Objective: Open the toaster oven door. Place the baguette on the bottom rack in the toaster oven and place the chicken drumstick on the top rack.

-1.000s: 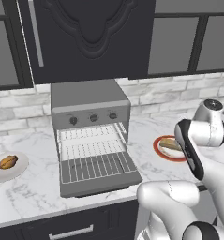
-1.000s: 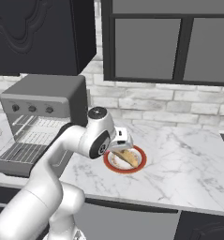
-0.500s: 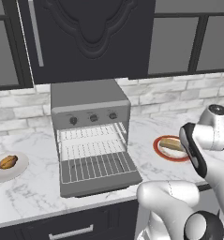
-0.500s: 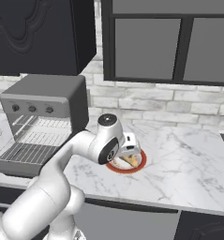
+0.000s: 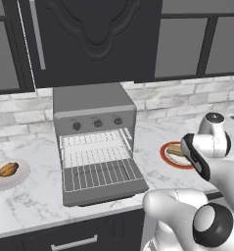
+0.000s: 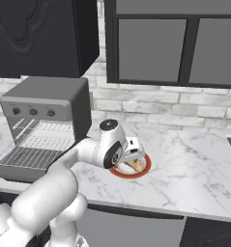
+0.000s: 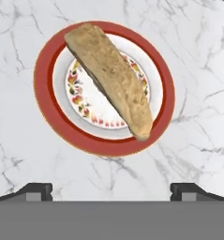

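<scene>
Hand view, item one: baguette [image 7: 111, 77], lying slantwise across a red-rimmed plate [image 7: 45, 101] with a flowered centre; both ends of the loaf reach out to the red rim. The plate sits on the marble counter [image 7: 197, 56]. My pincer [image 7: 111, 190] hangs above it with its tips wide apart, one at each side of the lower edge, holding nothing and touching nothing.

Left base view, item two: oven [image 5: 91, 105], grey, three knobs across its front, standing on the counter [image 5: 35, 201] under a dark cabinet [image 5: 96, 39]. Its door [image 5: 106, 188] is folded down flat toward me. Top rack [image 5: 96, 140] and bottom rack [image 5: 100, 171] are both bare wire; the bottom one is drawn out over the door.

Item three: drumstick [image 5: 7, 169], on a white plate [image 5: 20, 179] at the counter's left, well apart from the oven.

Item four: baguette [image 5: 174, 150] on its plate [image 5: 166, 156], right of the oven, partly behind my wrist.

Right base view, item five: my arm reaches over the counter [image 6: 184, 164] to the plate [image 6: 143, 167], with the baguette [image 6: 135, 165] just under my hand; oven [image 6: 54, 103] to the left, door [image 6: 15, 169] down.
</scene>
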